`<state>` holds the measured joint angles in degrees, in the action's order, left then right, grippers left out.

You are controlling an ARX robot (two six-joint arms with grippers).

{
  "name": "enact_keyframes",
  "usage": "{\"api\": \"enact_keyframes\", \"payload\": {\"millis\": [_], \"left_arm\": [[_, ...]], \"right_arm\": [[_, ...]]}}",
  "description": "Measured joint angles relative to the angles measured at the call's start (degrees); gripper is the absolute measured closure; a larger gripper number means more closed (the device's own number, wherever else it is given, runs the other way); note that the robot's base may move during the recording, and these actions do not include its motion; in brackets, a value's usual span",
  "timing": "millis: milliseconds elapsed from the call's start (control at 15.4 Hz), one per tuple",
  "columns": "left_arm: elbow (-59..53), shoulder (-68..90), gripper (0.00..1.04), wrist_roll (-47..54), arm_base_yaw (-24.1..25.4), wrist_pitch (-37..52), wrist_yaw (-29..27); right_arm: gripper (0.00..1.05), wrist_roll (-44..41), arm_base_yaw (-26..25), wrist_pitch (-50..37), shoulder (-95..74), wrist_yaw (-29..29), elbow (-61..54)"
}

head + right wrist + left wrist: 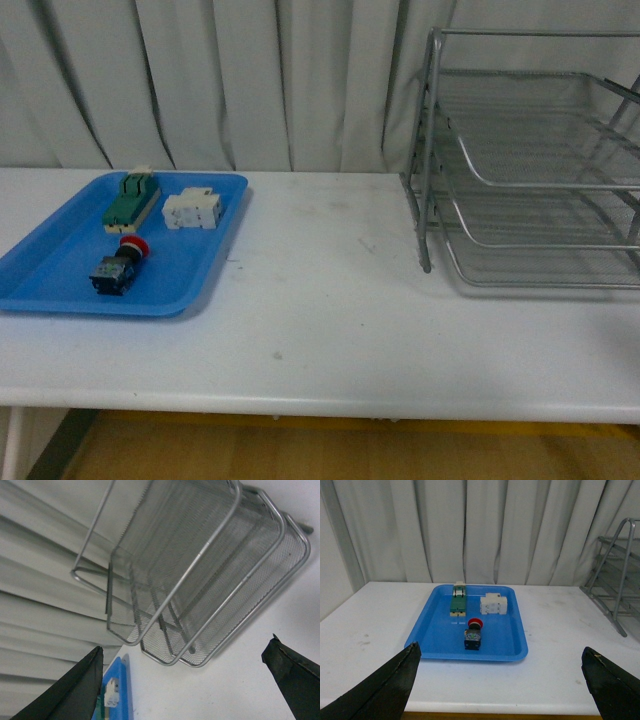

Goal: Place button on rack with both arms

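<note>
The button (120, 266) lies on its side in the blue tray (60, 290) at the table's left, red cap toward the curtain, dark body toward me. The left wrist view shows the button (473, 634) ahead of my left gripper (501, 680), which hangs open and empty short of the table's front edge. The silver wire-mesh rack (530, 170) stands at the right of the table. My right gripper (187, 680) is open and empty, and its view shows the rack (200, 570) in front of it. Neither arm appears in the front view.
A green flat component (131, 202) and a white block component (192, 210) share the blue tray with the button. White curtains (250, 80) hang behind the white table (330, 300). The table's front edge runs near the bottom of the front view.
</note>
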<state>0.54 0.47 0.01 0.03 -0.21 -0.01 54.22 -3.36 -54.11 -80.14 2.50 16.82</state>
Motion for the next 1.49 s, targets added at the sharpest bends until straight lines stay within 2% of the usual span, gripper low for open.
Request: {"api": "enact_keyframes", "payload": {"millis": [129,324,841,906,1100,1294,1359,1489], "left_arm": [[0.0,0.0,0.07,0.0,0.0,0.0,0.0],[0.0,0.0,0.07,0.0,0.0,0.0,0.0],[0.0,0.0,0.07,0.0,0.0,0.0,0.0],[0.0,0.0,0.07,0.0,0.0,0.0,0.0],[0.0,0.0,0.07,0.0,0.0,0.0,0.0],[0.0,0.0,0.07,0.0,0.0,0.0,0.0],[0.0,0.0,0.07,0.0,0.0,0.0,0.0],[0.0,0.0,0.07,0.0,0.0,0.0,0.0]], "right_arm": [[0.06,5.5,0.8,-2.3,-13.2,-0.1,5.5],[0.06,9.5,2.8,-1.8,-24.0,-0.2,12.9],[0.07,13.8,5.3,7.3,-38.6,-2.9,31.7],[0.15,14.3,5.7,8.7,-40.5,-3.4,34.2],[0.52,13.7,7.2,7.8,-44.7,-5.4,38.0],[0.85,14.9,7.9,1.2,-44.5,-5.3,33.9],[0.94,17.9,8.2,-3.0,-44.0,-5.0,30.6],[0.98,24.0,8.3,-9.5,-42.0,-4.3,22.6]]}}
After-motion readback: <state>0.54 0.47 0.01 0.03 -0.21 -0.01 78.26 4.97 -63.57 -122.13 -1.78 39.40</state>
